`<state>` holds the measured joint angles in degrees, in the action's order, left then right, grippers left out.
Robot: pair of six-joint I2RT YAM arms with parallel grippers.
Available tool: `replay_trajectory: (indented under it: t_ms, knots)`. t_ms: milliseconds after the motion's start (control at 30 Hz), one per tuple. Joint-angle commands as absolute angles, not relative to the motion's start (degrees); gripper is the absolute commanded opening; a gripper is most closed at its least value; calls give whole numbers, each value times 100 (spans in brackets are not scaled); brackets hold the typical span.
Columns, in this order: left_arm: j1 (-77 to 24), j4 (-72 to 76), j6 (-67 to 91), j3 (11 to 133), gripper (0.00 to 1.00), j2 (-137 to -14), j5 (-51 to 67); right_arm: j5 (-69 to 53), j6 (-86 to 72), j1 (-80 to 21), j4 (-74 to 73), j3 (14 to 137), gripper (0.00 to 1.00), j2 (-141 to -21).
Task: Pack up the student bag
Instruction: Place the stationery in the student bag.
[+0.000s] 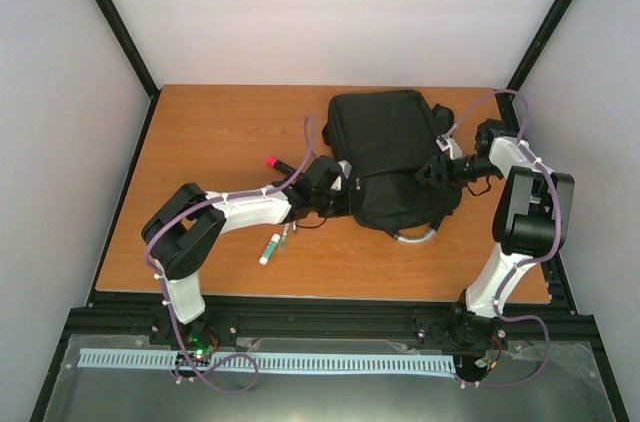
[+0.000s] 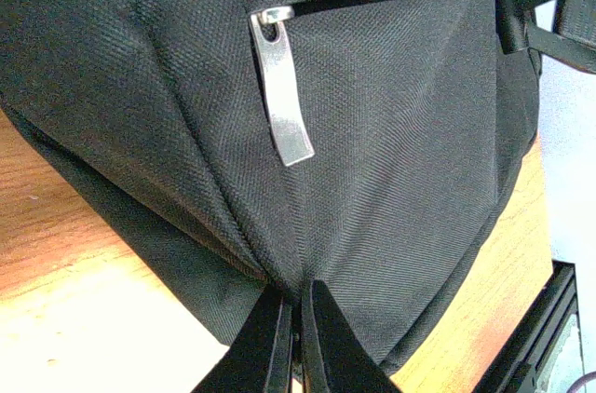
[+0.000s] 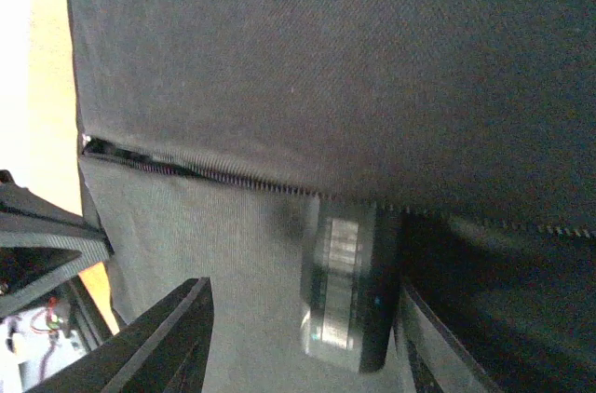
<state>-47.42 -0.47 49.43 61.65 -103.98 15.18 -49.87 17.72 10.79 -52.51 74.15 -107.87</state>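
The student bag [image 1: 385, 147], black and soft, lies on the wooden table [image 1: 210, 132] right of centre. My left gripper [image 1: 335, 194] is at its left edge. In the left wrist view that gripper [image 2: 296, 309] is shut on a fold of the student bag's fabric [image 2: 400, 132], below a silver zip pull [image 2: 282, 86]. My right gripper [image 1: 432, 170] rests at the bag's right side. In the right wrist view the right gripper [image 3: 303, 342] stands open. A small dark block with a shiny face [image 3: 349, 295] lies just below the zip line [image 3: 233, 179], close to the right finger and clear of the left one.
A red-capped pen [image 1: 277, 162] lies just left of the left gripper. A white stick with a green end [image 1: 269, 248] lies near the left forearm. The bag's curved grey handle [image 1: 415, 235] points toward the front edge. Black frame posts stand at the back corners.
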Motion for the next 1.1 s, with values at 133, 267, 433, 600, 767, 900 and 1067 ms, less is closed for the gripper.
replay_trajectory:
  t_ms: [133, 267, 433, 600, 767, 900, 1067]
  knots:
    - [-4859, -495, 4562, 6315, 1, -10026, 1519, -3931, 2200, 1071, -5478, 7046, 56, -10039]
    - [-4860, -554, 4512, 6319, 1, -9997, 1489, -3720, 2351, 1066, -5500, 6877, 53, -9891]
    - [-4858, -554, 4500, 6319, 1, -10004, 1509, -3605, 2458, 1067, -5319, 6710, 12, -9731]
    - [-4860, -579, 4483, 6337, 1, -9998, 1492, -3795, 2437, 1033, -5291, 6781, 3, -9894]
    - [-4860, -607, 4475, 6346, 1, -9982, 1475, -3889, 2263, 963, -5062, 6882, 3, -10011]
    - [-4860, -630, 4461, 6363, 1, -9977, 1476, -3985, 2037, 946, -4768, 7068, 3, -10141]
    - [-4860, -688, 4440, 6388, 1, -9982, 1473, -4176, 1618, 937, -4268, 7281, 3, -10400]
